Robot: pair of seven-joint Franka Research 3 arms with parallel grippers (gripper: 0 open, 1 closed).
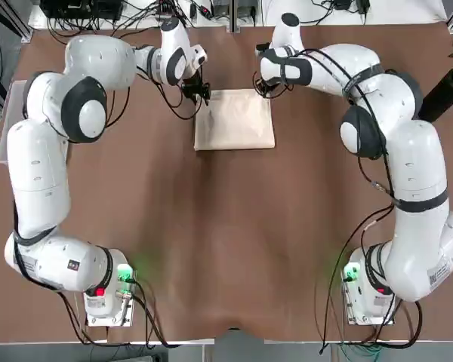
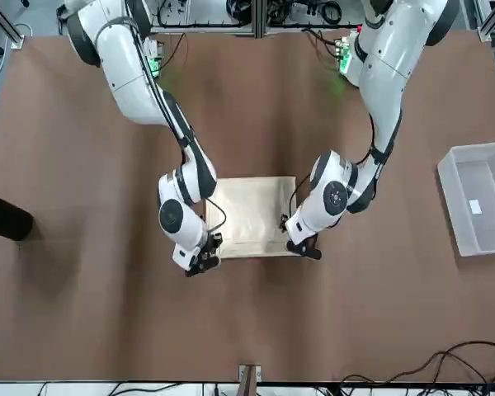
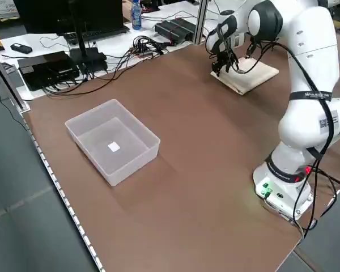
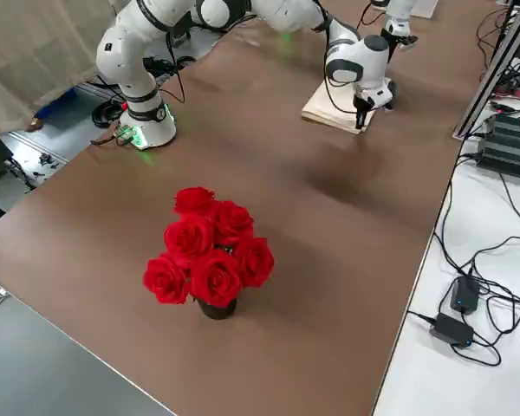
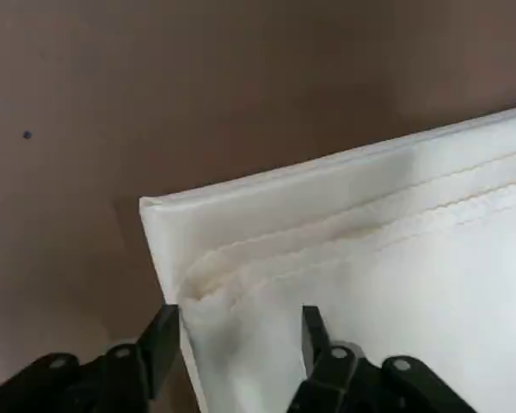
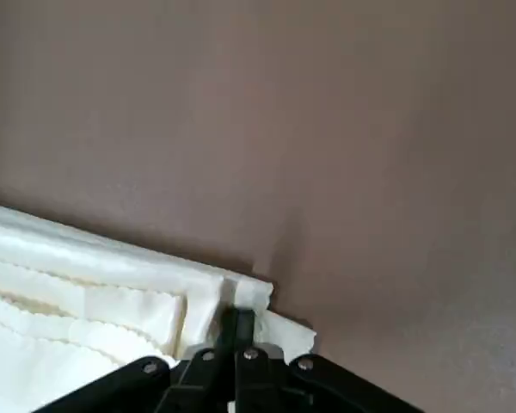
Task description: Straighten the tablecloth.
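Observation:
The cream tablecloth (image 1: pixel 234 119) lies folded in layers into a small rectangle at the far middle of the brown table covering (image 1: pixel 226 226). My left gripper (image 1: pixel 201 93) stands at the cloth's far left corner. In the left wrist view its fingers (image 5: pixel 165 334) are apart, straddling the layered corner of the tablecloth (image 5: pixel 370 258). My right gripper (image 1: pixel 264 86) is at the far right corner. The right wrist view shows that gripper (image 6: pixel 238 331) shut on the scalloped corner layers of the tablecloth (image 6: pixel 95 301). In the front view both grippers (image 2: pixel 304 247) (image 2: pixel 202 264) sit at the cloth's near edge.
A clear plastic bin (image 3: pixel 113 141) holding a small white scrap stands by the table's left edge. A bunch of red roses (image 4: pixel 210 251) in a dark vase stands near the right edge. Cables and electronics (image 3: pixel 73 62) lie beyond the far edge.

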